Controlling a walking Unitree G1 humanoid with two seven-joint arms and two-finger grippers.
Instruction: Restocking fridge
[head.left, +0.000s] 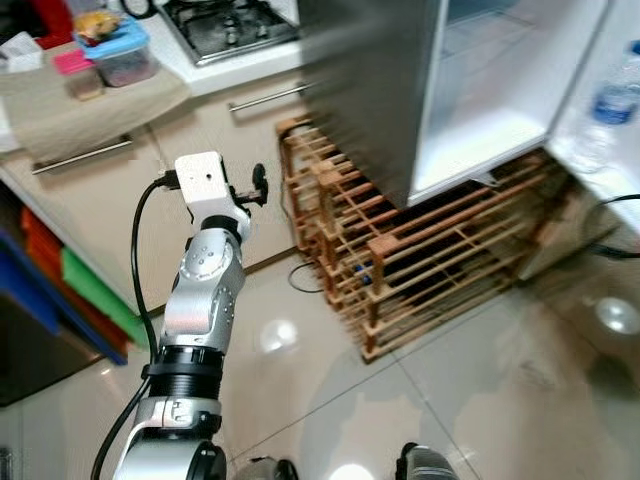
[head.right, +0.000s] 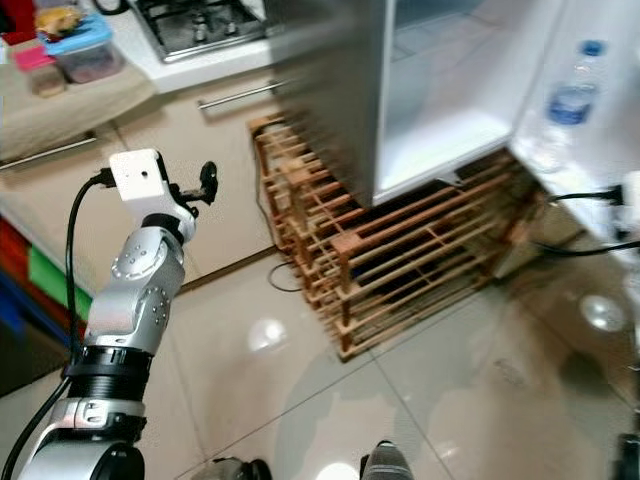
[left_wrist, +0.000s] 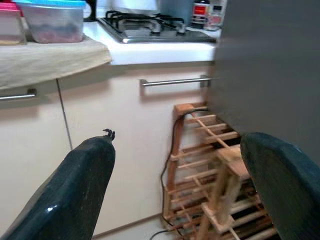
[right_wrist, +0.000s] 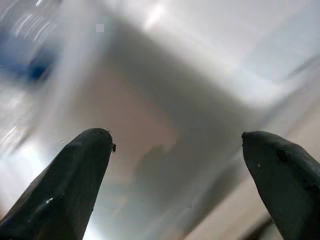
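We stand at the open fridge (head.left: 470, 110), both claws empty.

Our left claw (left_wrist: 175, 175) is raised at centre left, its fingers spread wide with nothing between them, facing the cream drawer fronts (head.left: 90, 190) below the bench (head.left: 215, 70). Our right claw (right_wrist: 175, 170) is equally wide open and grips nothing; its view is blurred, perhaps a pale fridge surface. A water bottle (head.left: 605, 115) stands in the door shelf at upper right. A wooden rack (head.left: 420, 260) sits on the floor under the fridge. A gas hob (head.left: 228, 25) and a blue-lidded container (head.left: 120, 50) lie upper left.
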